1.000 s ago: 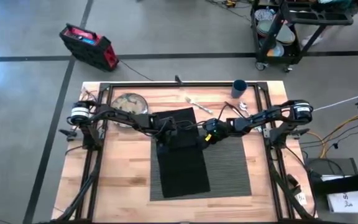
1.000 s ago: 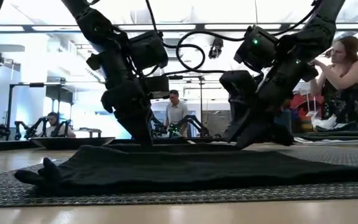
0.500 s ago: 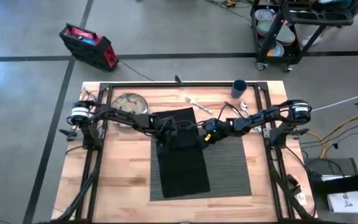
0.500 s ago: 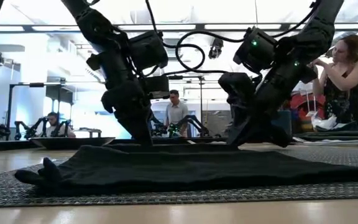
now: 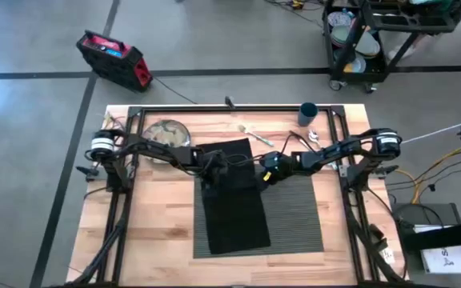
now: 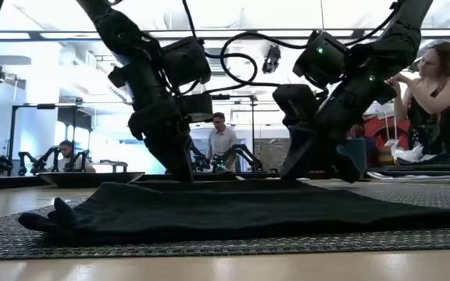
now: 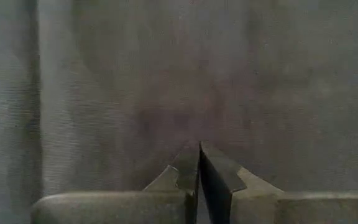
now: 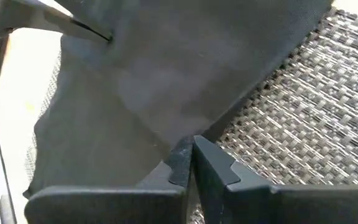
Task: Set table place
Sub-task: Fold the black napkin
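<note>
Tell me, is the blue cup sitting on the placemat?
No, the blue cup stands at the table's far edge, apart from the placemat.

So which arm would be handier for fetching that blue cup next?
Probably the right. The blue cup stands at the table's far edge on the right arm's side. The right gripper and left gripper both pinch the black napkin, so it must let go first.

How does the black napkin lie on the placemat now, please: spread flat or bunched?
Mostly spread: the napkin lies long and flat on the placemat, slightly rumpled at one end.
</note>
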Controlling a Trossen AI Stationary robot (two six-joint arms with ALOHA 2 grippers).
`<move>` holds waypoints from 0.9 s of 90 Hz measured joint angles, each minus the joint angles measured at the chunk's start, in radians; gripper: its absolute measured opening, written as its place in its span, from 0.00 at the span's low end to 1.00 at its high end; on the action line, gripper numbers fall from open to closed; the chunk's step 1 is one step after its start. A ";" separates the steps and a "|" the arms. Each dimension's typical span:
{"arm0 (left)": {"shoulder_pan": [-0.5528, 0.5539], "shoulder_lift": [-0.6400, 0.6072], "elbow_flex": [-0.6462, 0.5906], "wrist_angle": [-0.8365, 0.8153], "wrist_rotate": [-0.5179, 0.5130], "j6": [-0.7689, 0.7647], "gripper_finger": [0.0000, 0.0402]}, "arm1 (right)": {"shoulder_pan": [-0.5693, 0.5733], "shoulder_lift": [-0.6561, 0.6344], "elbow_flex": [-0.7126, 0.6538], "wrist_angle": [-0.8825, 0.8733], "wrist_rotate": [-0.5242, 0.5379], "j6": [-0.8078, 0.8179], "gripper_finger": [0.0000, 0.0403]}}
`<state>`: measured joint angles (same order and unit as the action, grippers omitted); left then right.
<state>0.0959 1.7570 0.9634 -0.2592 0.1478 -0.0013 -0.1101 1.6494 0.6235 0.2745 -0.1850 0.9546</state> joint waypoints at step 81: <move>0.000 -0.104 0.003 -0.037 -0.010 -0.006 0.00 | 0.000 -0.060 0.000 0.002 0.001 -0.011 0.00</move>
<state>0.0959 1.6535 0.9661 -0.2967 0.1375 -0.0071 -0.1101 1.5897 0.6235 0.2761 -0.1838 0.9432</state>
